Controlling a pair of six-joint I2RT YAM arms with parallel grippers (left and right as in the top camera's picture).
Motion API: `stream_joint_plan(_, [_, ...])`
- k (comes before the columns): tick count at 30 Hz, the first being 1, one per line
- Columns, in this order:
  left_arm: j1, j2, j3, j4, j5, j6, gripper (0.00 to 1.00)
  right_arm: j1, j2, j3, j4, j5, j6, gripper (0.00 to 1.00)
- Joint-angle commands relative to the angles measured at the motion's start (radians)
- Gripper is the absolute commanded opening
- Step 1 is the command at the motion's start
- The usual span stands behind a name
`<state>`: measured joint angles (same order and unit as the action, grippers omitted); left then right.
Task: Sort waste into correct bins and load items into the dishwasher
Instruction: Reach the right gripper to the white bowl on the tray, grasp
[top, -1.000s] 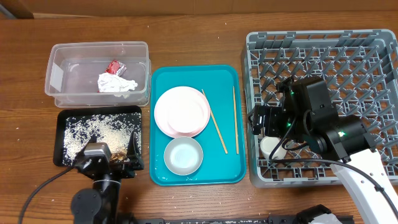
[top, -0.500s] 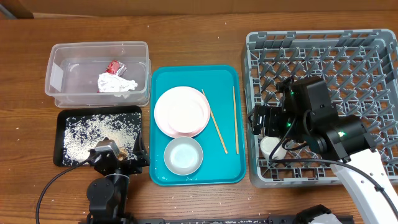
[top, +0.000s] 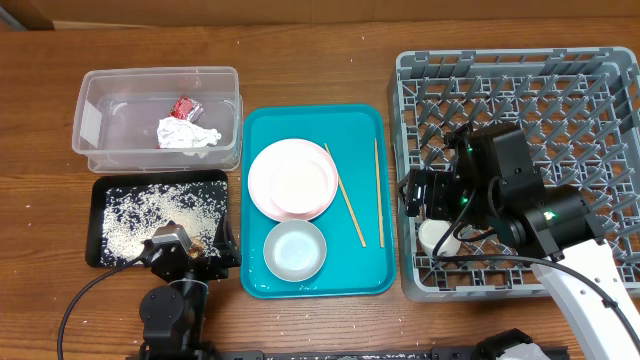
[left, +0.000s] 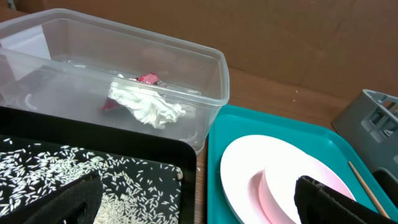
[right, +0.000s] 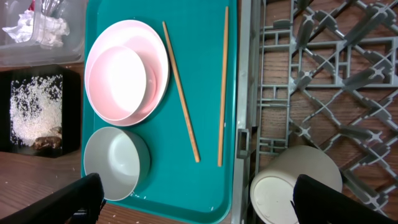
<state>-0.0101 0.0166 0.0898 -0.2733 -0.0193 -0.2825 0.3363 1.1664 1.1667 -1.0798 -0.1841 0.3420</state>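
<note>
- One dish rack (top: 520, 80) at 3 o'clock on the table. My right pincer (right: 202, 199) hangs over its 9 o'clock edge, fingers wide apart and gripping nothing.
- One teal tray (top: 350, 130) at centre.
- One clear tub (top: 100, 90) at 10 o'clock.
- One black tray (top: 100, 190) at 8 o'clock. My left pincer (left: 199, 202) sits at its 5 o'clock corner, fingers spread wide and empty.
- One bowl stacked on a plate, at 10 o'clock in the teal tray.
- One bowl (top: 295, 250) at 7 o'clock there.
- One cup (right: 292, 186) in the rack below my right pincer; I cannot tell if they touch.
- Two chopsticks (top: 345, 195) at 3 o'clock in the teal tray, apart.
- One tissue (top: 185, 133) in the tub.
- One red wrapper (top: 184, 105) at the tissue's 12 o'clock.
- Rice (top: 150, 215) scattered across the black tray, too many grains to count.
</note>
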Motion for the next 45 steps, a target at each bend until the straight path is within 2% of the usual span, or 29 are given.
stream_joint_plan(1, [0.010,-0.012,-0.008,0.005,-0.006,-0.010,1.00,0.005,-0.005,0.018,0.040,-0.022,0.050,1.00])
stream_joint_plan(6, [0.010,-0.012,-0.008,0.005,-0.006,-0.010,1.00,0.005,-0.005,0.018,0.152,-0.092,0.103,1.00])
stream_joint_plan(7, [0.010,-0.012,-0.008,0.005,-0.006,-0.010,1.00,0.007,-0.005,0.018,0.180,-0.156,0.103,0.96])
stream_joint_plan(9, [0.010,-0.012,-0.008,0.005,-0.006,-0.010,1.00,0.029,0.006,0.018,0.196,-0.253,0.097,0.83])
stream_joint_plan(11, [0.010,-0.012,-0.008,0.005,-0.006,-0.010,1.00,0.101,0.035,0.017,0.187,-0.277,0.101,0.80])
stream_joint_plan(14, [0.010,-0.012,-0.008,0.005,-0.006,-0.010,1.00,0.273,0.113,0.016,0.177,-0.180,0.153,0.80])
stream_joint_plan(18, [0.010,-0.012,-0.008,0.005,-0.006,-0.010,1.00,0.467,0.251,0.016,0.183,0.064,0.375,0.80])
stream_joint_plan(21, [0.010,-0.012,-0.008,0.005,-0.006,-0.010,1.00,0.527,0.351,0.016,0.195,0.108,0.526,0.79])
stream_joint_plan(26, [0.010,-0.012,-0.008,0.005,-0.006,-0.010,1.00,0.539,0.503,0.016,0.242,0.100,0.554,0.75])
stream_joint_plan(31, [0.010,-0.012,-0.008,0.005,-0.006,-0.010,1.00,0.526,0.630,0.016,0.269,0.024,0.566,0.57])
stream_joint_plan(33, [0.010,-0.012,-0.008,0.005,-0.006,-0.010,1.00,0.525,0.655,0.016,0.277,-0.001,0.567,0.47])
stream_joint_plan(37, [0.010,-0.012,-0.008,0.005,-0.006,-0.010,1.00,0.525,0.651,0.021,0.275,0.000,0.568,0.23])
stream_joint_plan(39, [0.010,-0.012,-0.008,0.005,-0.006,-0.010,1.00,0.525,0.636,0.021,0.269,0.009,0.568,0.07])
stream_joint_plan(40, [0.010,-0.012,-0.008,0.005,-0.006,-0.010,1.00,0.525,0.617,0.021,0.258,0.028,0.568,0.04])
stream_joint_plan(45, [0.010,-0.012,-0.008,0.005,-0.006,-0.010,1.00,0.519,0.453,0.027,0.172,0.214,0.567,0.04])
